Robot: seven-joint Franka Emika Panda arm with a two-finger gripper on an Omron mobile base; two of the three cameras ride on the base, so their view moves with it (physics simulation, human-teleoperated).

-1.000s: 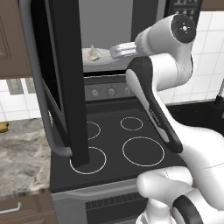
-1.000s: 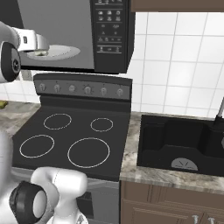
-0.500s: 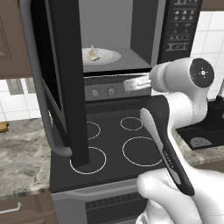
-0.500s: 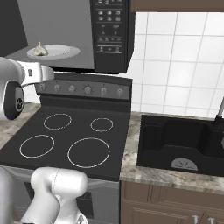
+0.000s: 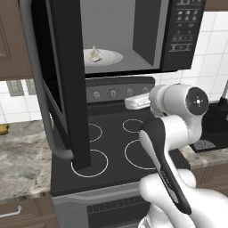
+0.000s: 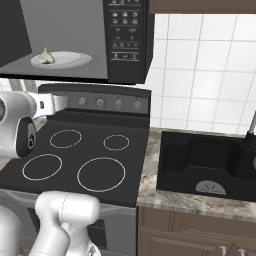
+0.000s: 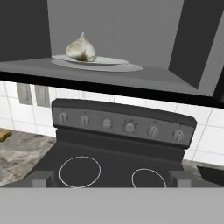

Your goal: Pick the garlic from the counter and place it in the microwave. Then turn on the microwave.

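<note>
The garlic point(image 5: 95, 54) point(image 6: 46, 56) point(image 7: 81, 48) lies on a white plate point(image 5: 111, 57) point(image 6: 67, 60) point(image 7: 109, 64) inside the microwave point(image 5: 182, 31) point(image 6: 127, 35). The microwave's door point(image 5: 62, 80) stands swung wide to the left, its grey bar handle point(image 5: 39, 89) facing out. My gripper point(image 5: 128, 103) point(image 6: 64, 103) point(image 7: 112, 179) hangs outside and below the cavity, in front of the stove's knob panel. It is open, its tips far apart and nothing between them. The marbled counter point(image 5: 22, 156) point(image 6: 150, 175) point(image 7: 17, 153) flanks the stove.
A black stovetop point(image 5: 111, 151) point(image 6: 85, 155) with white rings lies under the gripper, its knob panel point(image 7: 122, 124) behind. A black sink point(image 6: 205, 160) sits to the right. A small yellow-brown block point(image 5: 3, 129) point(image 7: 4, 134) rests on the left counter.
The arm has drawn back out of the microwave and dropped to the height of the stove knobs. The garlic stays on the plate inside.
</note>
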